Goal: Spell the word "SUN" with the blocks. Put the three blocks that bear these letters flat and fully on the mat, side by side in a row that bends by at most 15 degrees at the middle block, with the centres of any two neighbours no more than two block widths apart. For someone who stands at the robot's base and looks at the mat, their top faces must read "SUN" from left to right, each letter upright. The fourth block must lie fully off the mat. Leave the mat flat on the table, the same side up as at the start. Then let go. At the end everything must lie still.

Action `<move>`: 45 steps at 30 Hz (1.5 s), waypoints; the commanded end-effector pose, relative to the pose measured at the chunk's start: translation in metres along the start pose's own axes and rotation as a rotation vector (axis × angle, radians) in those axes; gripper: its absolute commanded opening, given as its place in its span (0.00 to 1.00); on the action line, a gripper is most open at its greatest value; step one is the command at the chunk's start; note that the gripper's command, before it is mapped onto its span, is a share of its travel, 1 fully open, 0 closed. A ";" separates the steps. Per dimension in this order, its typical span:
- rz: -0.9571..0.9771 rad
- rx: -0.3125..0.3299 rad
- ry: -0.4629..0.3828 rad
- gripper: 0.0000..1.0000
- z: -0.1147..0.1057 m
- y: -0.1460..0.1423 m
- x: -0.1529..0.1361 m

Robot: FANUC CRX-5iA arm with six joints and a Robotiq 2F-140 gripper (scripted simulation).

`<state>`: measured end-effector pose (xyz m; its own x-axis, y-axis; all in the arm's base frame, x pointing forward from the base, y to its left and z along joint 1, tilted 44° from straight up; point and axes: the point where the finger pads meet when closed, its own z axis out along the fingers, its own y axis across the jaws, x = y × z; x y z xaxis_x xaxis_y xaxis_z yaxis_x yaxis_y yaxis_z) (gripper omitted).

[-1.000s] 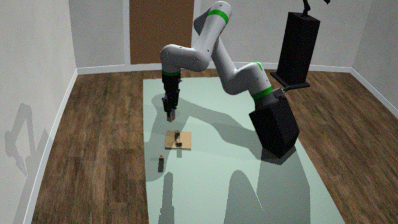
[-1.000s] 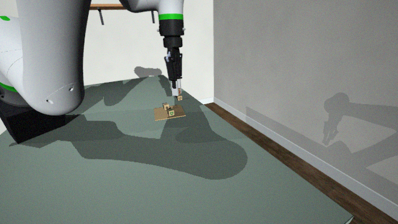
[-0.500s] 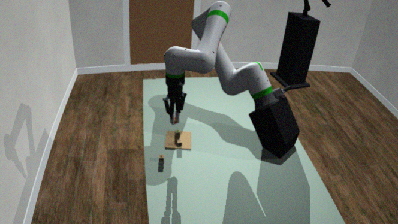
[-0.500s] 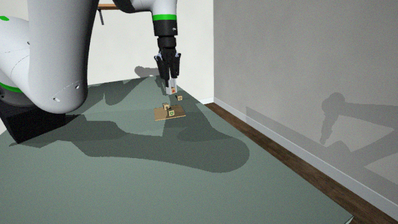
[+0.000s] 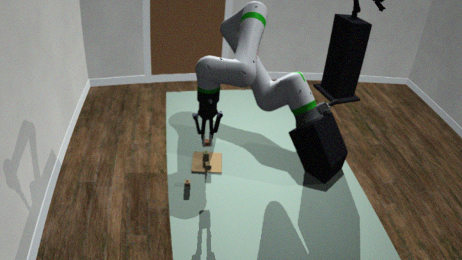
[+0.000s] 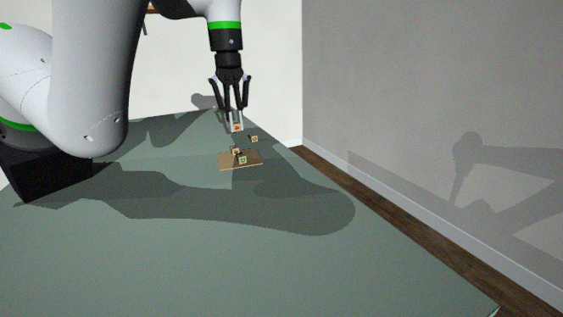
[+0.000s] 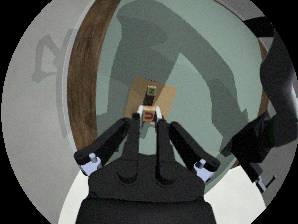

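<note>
Block (image 6: 236, 126) with the red letter is clenched in our gripper (image 6: 236, 120), high beside the mat (image 6: 250, 161); next we lower it alongside the two there.

Pale grey walls (image 5: 42, 62) with white skirting (image 5: 115, 80) enclose a dark wood-plank floor (image 5: 115, 146) — a brown door panel (image 5: 187, 35) sits in the far wall, a tall black pedestal (image 5: 344, 55) stands in the corner, and hard light throws sharp shadows
</note>
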<state>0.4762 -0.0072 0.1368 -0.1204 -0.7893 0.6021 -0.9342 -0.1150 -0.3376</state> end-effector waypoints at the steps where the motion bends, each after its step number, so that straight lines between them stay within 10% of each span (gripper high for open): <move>1: 0.052 0.006 0.006 0.13 0.000 0.002 -0.003; 26: 0.054 0.007 0.006 0.13 0.013 0.002 -0.003; 45: 0.054 0.007 0.006 0.13 0.086 0.002 -0.003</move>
<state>0.5012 -0.0535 0.0757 -0.1719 -0.7908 0.5874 -0.9248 -0.0759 -0.3728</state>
